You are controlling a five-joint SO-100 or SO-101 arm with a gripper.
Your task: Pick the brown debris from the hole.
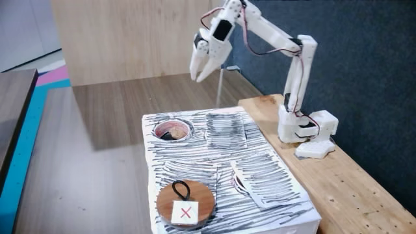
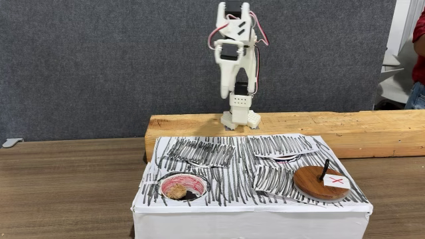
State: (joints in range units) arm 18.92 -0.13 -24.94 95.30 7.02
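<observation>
The hole [image 1: 184,123] [image 2: 166,180] is a round opening with a pinkish-red rim, near a corner of the striped white box. Brown debris [image 1: 168,134] [image 2: 176,191], a tan lump, lies inside it on the dark bottom. My gripper [image 1: 198,77] hangs high in the air, well above and behind the hole, pointing down. Its fingers are close together and nothing shows between them; the frames do not settle whether they touch. In a fixed view the white arm [image 2: 237,73] stands upright on the wooden beam behind the box.
A round wooden disc [image 1: 195,194] [image 2: 312,180] with a black loop and a red X label lies on the box's other end. A torn paper flap [image 1: 244,185] [image 2: 273,178] sticks up beside it. The arm's base sits on a wooden beam [image 1: 338,175] [image 2: 372,126].
</observation>
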